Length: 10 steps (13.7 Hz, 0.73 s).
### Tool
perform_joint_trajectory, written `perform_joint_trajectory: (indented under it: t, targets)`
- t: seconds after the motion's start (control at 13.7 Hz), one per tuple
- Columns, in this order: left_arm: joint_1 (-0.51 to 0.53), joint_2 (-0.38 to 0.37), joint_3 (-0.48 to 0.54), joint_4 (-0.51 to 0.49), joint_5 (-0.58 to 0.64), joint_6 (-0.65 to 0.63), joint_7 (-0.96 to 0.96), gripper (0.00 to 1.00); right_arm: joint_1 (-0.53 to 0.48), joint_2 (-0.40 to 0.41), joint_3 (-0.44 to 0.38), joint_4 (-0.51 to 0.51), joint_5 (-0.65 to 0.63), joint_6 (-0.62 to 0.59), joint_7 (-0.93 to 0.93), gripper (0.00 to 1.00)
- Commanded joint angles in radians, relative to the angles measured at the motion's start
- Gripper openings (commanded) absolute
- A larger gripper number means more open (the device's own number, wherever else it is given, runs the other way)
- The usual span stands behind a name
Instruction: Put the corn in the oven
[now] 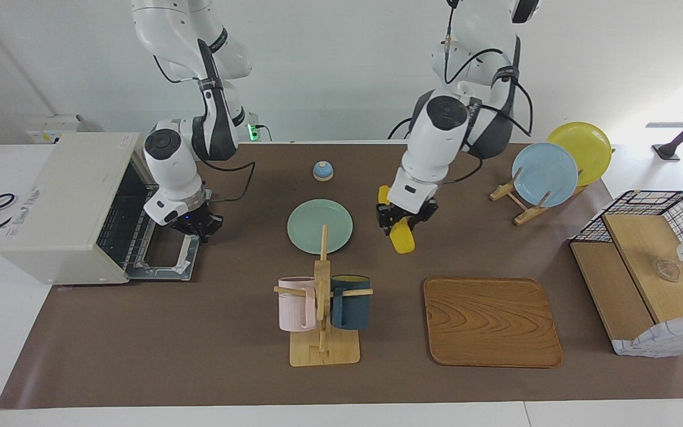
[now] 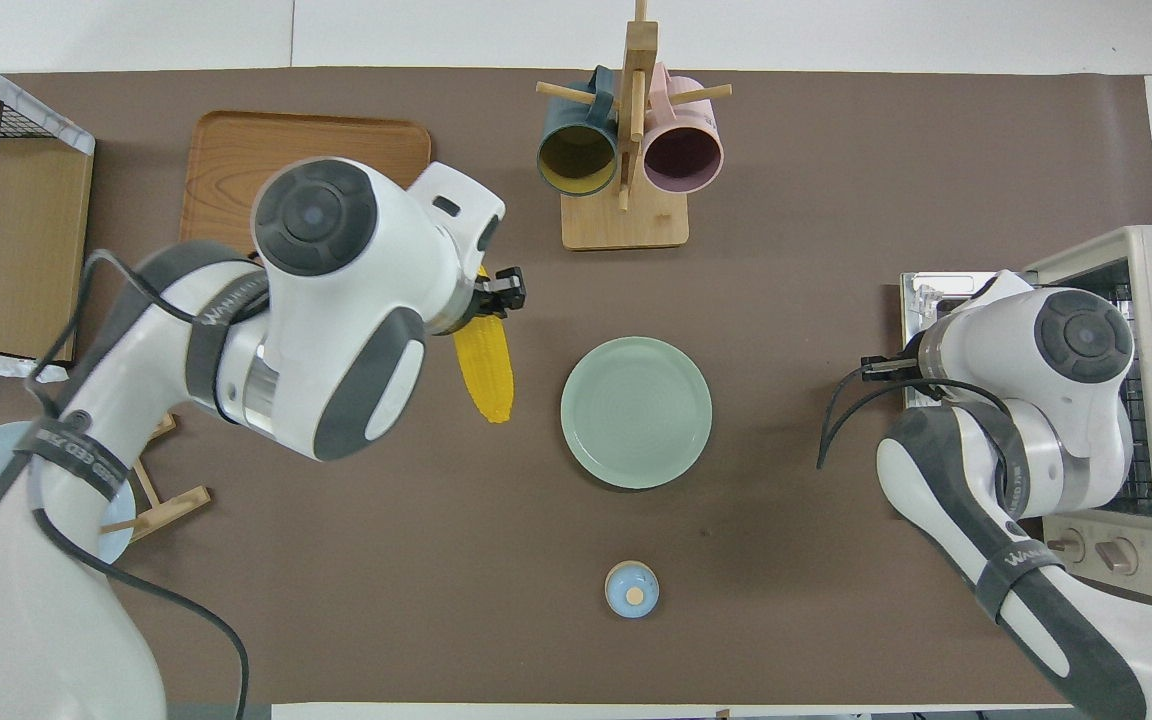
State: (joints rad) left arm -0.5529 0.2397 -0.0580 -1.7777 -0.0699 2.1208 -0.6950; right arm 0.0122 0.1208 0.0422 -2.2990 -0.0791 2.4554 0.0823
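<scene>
Beside the mint plate point(image 1: 319, 226), toward the left arm's end, the corn point(image 1: 399, 230) hangs clenched in the left gripper point(image 1: 402, 220), long axis running away from the robots. Right gripper point(image 1: 198, 226), pinched closed, hovers over the oven point(image 1: 74, 206)'s open door.

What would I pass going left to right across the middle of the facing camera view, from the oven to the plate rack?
Oven → right gripper over its open door → mint plate → corn in the left gripper → blue plate → yellow plate.
</scene>
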Motion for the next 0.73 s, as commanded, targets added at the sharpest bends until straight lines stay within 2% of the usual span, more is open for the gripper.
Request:
perform_joint_trajectory:
  t: [0.0, 0.15, 0.29, 0.36, 0.44, 0.51, 0.58, 0.66]
  targets:
    - [-0.123, -0.091, 0.023, -0.169, -0.007, 0.146, -0.092, 0.0, 0.017, 0.023, -0.007, 0.018, 0.006, 0.022, 0.022, 0.0]
    - [-0.183, -0.091, 0.021, -0.195, -0.007, 0.189, -0.107, 0.0, 0.035, 0.034, -0.001, 0.068, 0.007, -0.013, 0.022, 0.0]
    - [-0.222, -0.063, 0.021, -0.213, -0.007, 0.27, -0.129, 0.0, 0.038, 0.023, 0.01, 0.145, 0.016, -0.137, 0.022, 0.0]
    - [-0.249, -0.05, 0.023, -0.218, -0.008, 0.312, -0.139, 0.0, 0.037, 0.02, 0.022, 0.177, 0.021, -0.194, 0.022, 0.05]
    - [-0.266, -0.019, 0.023, -0.218, -0.007, 0.359, -0.152, 0.0, 0.038, 0.007, 0.024, 0.193, 0.021, -0.234, 0.022, 0.22]
    - [-0.284, -0.001, 0.023, -0.218, -0.007, 0.399, -0.158, 0.0, 0.038, -0.015, 0.033, 0.193, 0.021, -0.255, 0.02, 0.7]
    - [-0.3, 0.021, 0.023, -0.217, -0.007, 0.424, -0.158, 0.0, 0.037, -0.042, 0.034, 0.191, 0.021, -0.292, 0.017, 1.0]
    - [-0.309, 0.054, 0.024, -0.21, -0.007, 0.445, -0.158, 0.0, 0.038, -0.062, 0.038, 0.193, 0.021, -0.337, 0.019, 1.0]
